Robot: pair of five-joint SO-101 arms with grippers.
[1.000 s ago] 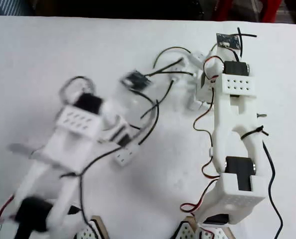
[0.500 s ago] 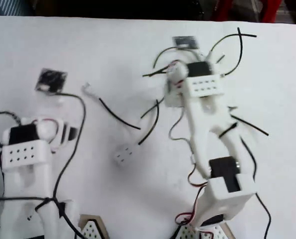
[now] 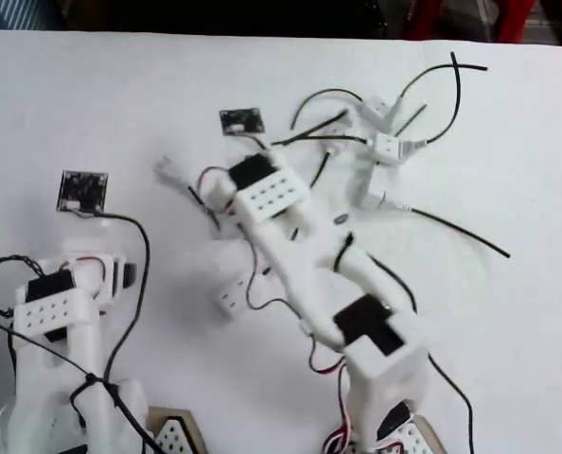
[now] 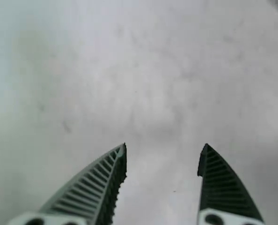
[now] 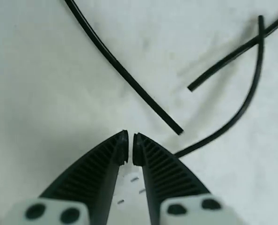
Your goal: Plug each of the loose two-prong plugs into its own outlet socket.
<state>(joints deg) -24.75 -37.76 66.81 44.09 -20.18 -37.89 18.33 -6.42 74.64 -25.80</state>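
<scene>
The small loose plug (image 3: 167, 171) lies on the table (image 3: 73, 95) near your right arm. A black wire (image 5: 125, 75) ends free close by the tips of your right gripper (image 5: 130, 143). Its fingers are pinched almost together, and they hold nothing. The socket block (image 3: 232, 295) sits beside that arm. Your left gripper (image 4: 162, 154) gapes wide over bare table.

2 arms (image 3: 290, 251). 5 white blocks (image 3: 234, 295): 1 mid-frame, 4 bunched upper right. Black cables (image 3: 451, 232): spread out, a few crossing, can't count tbh.
</scene>
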